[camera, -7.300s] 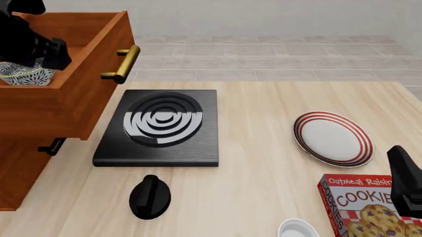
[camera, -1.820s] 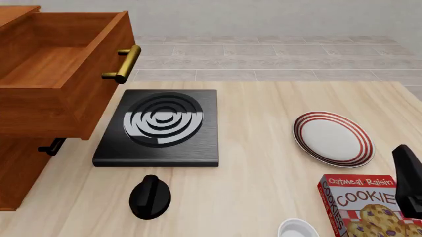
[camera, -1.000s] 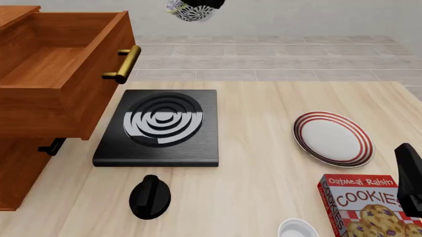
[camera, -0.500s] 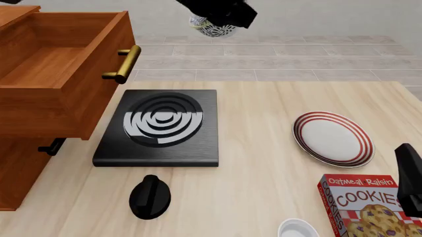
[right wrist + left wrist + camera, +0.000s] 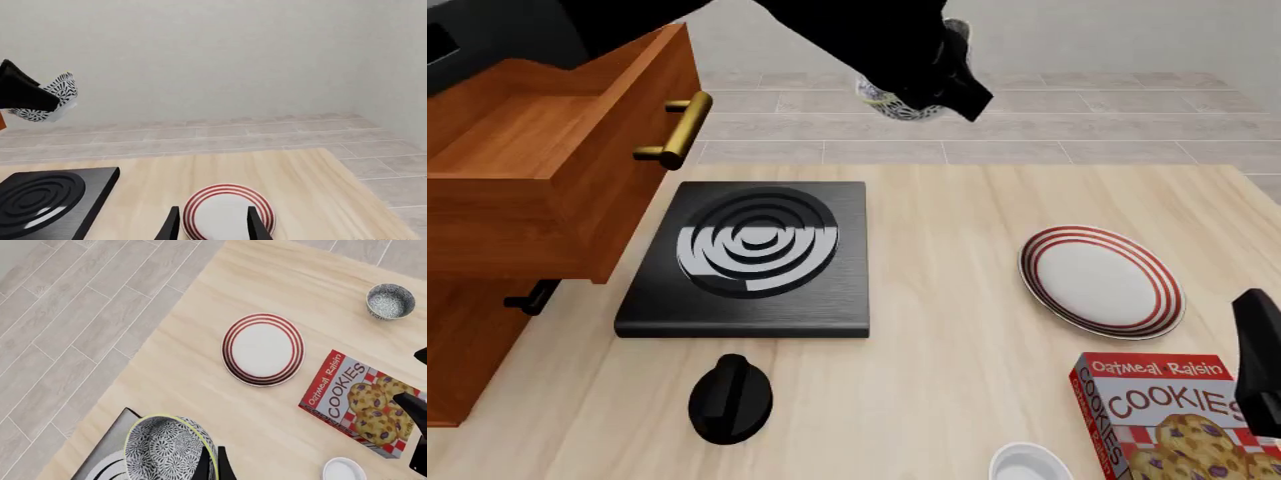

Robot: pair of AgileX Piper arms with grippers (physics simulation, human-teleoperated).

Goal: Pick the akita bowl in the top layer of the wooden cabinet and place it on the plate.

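Note:
The akita bowl (image 5: 890,104), black-and-white patterned, hangs in the air above the table's far edge, behind the stove and left of the plate. My left gripper (image 5: 918,92) is shut on its rim and the arm hides most of it in the front view. The left wrist view shows the bowl (image 5: 167,450) with the fingers (image 5: 215,467) pinching its rim. The plate (image 5: 1101,280), white with red rings, lies bare on the right of the table. The top layer (image 5: 554,150) of the wooden cabinet (image 5: 467,345) stands pulled out. My right gripper (image 5: 213,227) is open, low over the table's near right side, facing the plate (image 5: 228,210).
A black stove (image 5: 751,258) lies between cabinet and plate, with a black knob-shaped object (image 5: 730,398) in front of it. A cookies box (image 5: 1174,415) and a plain white bowl (image 5: 1030,465) sit at the near right. A small grey speckled bowl (image 5: 390,301) stands beyond the box.
The left arm has carried the bowl out of the drawer, and over the last second has swung it rightward and lower. The drawer stays open. The right arm has barely moved.

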